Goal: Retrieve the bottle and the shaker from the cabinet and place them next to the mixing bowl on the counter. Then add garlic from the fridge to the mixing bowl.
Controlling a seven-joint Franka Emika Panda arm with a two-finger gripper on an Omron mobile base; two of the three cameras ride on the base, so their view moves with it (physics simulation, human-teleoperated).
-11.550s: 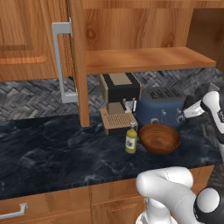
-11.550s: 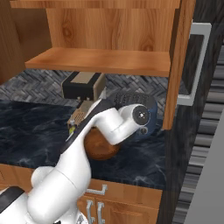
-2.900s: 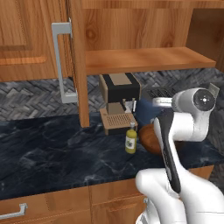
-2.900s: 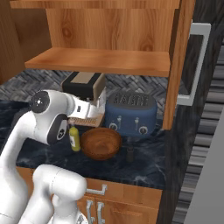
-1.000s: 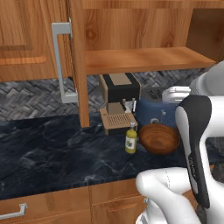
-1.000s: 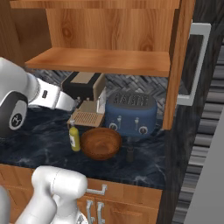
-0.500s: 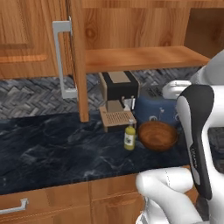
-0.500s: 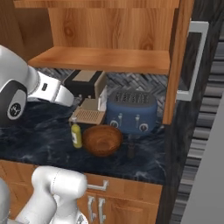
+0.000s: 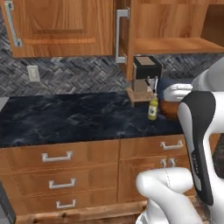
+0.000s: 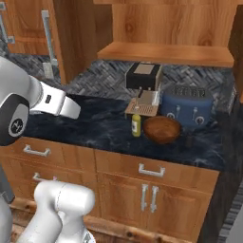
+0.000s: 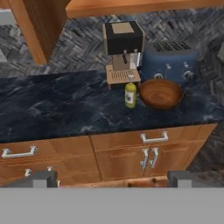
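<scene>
One bottle [image 11: 130, 94] stands on the counter [image 11: 57, 109], just left of the bowl [image 11: 160, 93]; we see nothing in the bowl. Behind them sit a coffee machine [image 11: 123, 48] and toaster [image 11: 171, 59]. Left counter stretch lies open to its front edge. Gripper [image 11: 111, 178] fingers spread wide, holding nothing, hanging back from the counter.

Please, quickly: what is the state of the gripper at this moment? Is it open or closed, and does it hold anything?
Gripper: open, jaws wide apart, holding nothing; it looks from a distance at the bottle and mixing bowl on the counter.
</scene>
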